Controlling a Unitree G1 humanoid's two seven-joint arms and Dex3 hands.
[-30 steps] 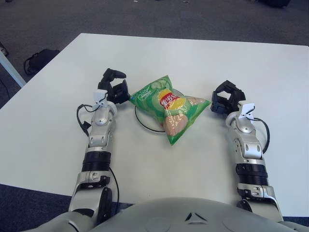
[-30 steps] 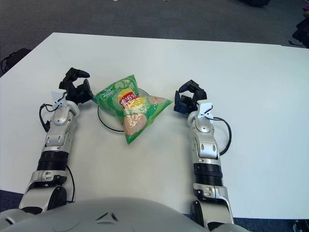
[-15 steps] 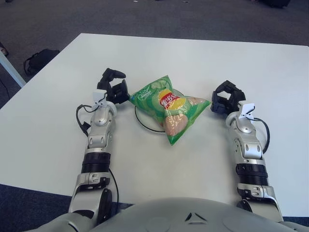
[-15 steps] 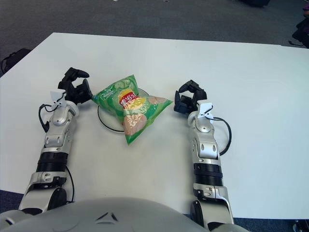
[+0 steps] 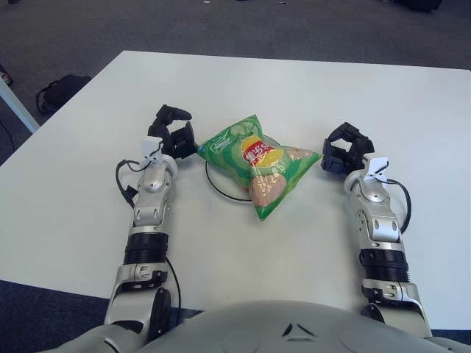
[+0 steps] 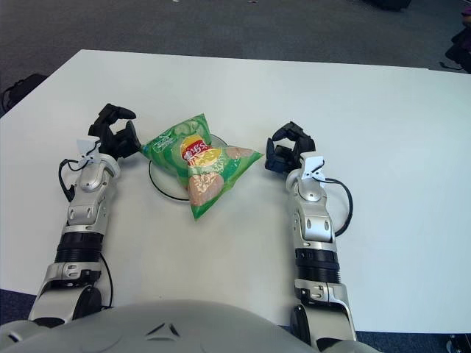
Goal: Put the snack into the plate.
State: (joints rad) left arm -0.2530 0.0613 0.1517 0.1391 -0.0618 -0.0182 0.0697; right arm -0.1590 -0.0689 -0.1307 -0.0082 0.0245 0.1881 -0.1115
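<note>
Two black three-fingered hands flank the snack on the white desk (image 5: pixel 368 95). The left robot hand (image 5: pixel 174 133) sits just beside the bag's left corner, its fingers (image 5: pixel 171 112) loosely curled and apart, holding nothing; whether a fingertip touches the bag's edge cannot be told. The right robot hand (image 5: pixel 344 149) sits just off the bag's right corner, its fingers also curled loosely with a gap to the bag, gripping nothing. Both silver forearms lie along the desk, pointing away from the robot's body, each with a black cable looping out near the wrist. Between the hands lies the bag (image 5: pixel 257 163), a green crisp packet with a yellow and red logo and pictures of crisps and cucumber slices. It lies flat and slightly puffed, with one corner pointing toward the robot. It rests on the plate (image 5: pixel 215 184), which is white with a thin dark rim; only the plate's left and near arc and a bit of its far right edge show from under the bag, and the bag's near and right corners hang out past the rim onto the desk. Beyond the desk's far and left edges is dark grey carpet, with a black bag (image 5: pixel 60 90) lying on the floor at the left.
</note>
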